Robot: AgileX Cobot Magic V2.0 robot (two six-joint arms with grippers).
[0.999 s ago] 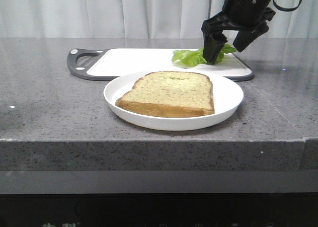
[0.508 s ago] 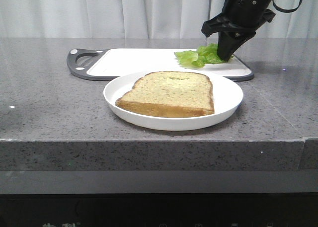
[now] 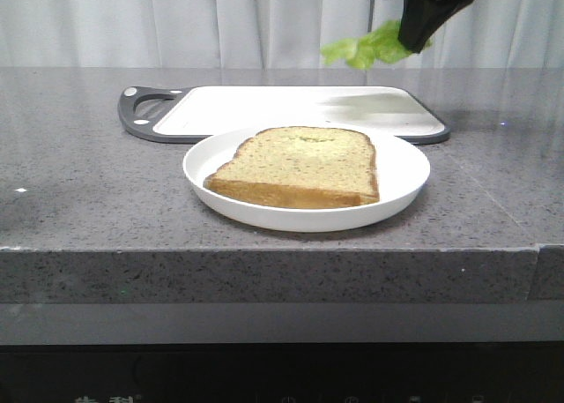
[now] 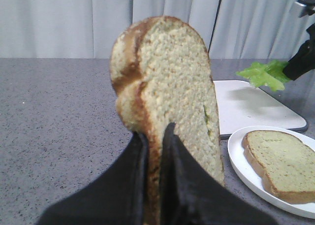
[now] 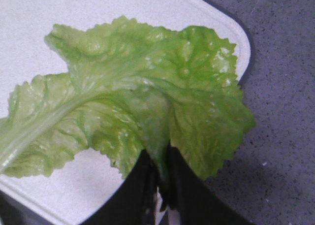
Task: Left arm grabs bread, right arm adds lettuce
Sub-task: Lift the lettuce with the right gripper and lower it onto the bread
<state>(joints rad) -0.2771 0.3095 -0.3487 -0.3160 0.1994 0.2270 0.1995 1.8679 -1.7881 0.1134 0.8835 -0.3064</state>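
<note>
In the left wrist view my left gripper (image 4: 155, 136) is shut on the bread (image 4: 172, 87), a thick tan slice that it holds upright above the grey counter. The left arm and this slice are out of the front view. My right gripper (image 3: 412, 34) is shut on the lettuce (image 3: 366, 47) and holds it in the air above the right end of the white cutting board (image 3: 264, 108). In the right wrist view the fingers (image 5: 182, 185) pinch the leaf (image 5: 138, 97) at its edge. The lettuce also shows in the left wrist view (image 4: 266, 73).
A white plate (image 3: 401, 191) stands in front of the board and bears a second bread slice (image 3: 304, 165) with a darker dimple near its far edge. The plate (image 4: 236, 161) lies to the right of the held bread. The board's dark handle (image 3: 145, 112) is at the left.
My right gripper shut on the lettuce on the board and lifted it clear, up to the top of the front view. The plate and its slice have not moved.
</note>
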